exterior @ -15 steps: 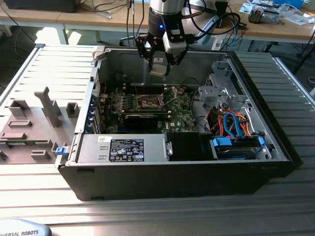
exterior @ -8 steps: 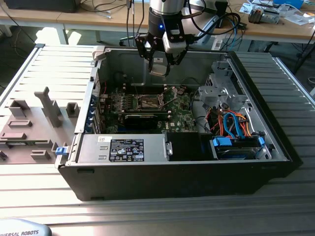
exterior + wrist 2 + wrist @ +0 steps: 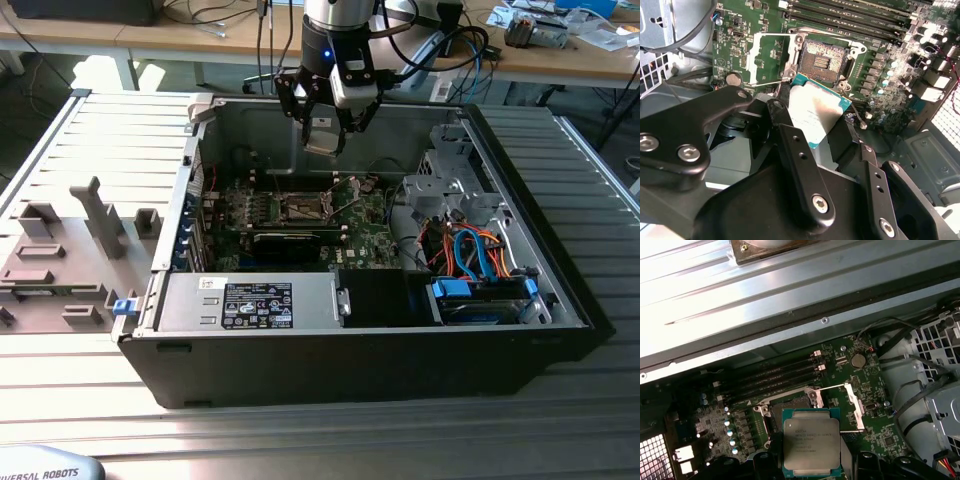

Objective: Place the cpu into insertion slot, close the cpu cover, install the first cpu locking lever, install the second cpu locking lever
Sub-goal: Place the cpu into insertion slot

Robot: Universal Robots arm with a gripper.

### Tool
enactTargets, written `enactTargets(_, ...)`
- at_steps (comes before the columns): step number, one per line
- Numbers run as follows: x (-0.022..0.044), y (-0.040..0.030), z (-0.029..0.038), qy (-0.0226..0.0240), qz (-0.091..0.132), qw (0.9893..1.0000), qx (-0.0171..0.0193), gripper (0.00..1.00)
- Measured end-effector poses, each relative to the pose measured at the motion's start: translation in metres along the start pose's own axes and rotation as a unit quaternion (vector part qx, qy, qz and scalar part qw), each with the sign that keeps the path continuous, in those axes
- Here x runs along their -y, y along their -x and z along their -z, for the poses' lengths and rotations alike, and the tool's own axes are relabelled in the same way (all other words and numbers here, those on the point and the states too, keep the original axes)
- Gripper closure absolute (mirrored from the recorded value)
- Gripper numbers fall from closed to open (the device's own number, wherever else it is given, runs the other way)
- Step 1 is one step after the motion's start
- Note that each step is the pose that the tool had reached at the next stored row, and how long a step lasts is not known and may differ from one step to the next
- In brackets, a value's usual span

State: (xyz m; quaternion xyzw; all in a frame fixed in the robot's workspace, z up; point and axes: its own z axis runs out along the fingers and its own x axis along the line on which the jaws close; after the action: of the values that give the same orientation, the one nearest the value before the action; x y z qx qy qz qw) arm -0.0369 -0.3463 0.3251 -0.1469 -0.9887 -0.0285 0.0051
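Gripper: clenched on the cpu, one finger on each of two opposite edges. Both broad faces are left untouched (sensible, I judge, for a part with delicate contacts).
Cpu: carried in the air over the far half of the open computer case, well apart from the motherboard below. Its printed metal top shows in the first wrist view and a pale face in the second, and it looks roughly level with the board.
Insertion slot: bare, contact field exposed, nothing seated. It lies below the chip and a little nearer than it in the exterior view.
Cpu cover: swung back beside the slot, not over it, which leaves the opening free for the chip.
Locking lever: a thin wire along the slot's edge, apparently unlatched.
Stage: first step in hand, I judge. The chip is held but not placed, the cover open.
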Motion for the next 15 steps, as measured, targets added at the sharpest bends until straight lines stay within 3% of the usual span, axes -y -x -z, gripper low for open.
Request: enactTargets(15, 0.0000, 0.0000, 0.0000, 0.0001, -0.006, 1.0000, 0.0003, 0.46)
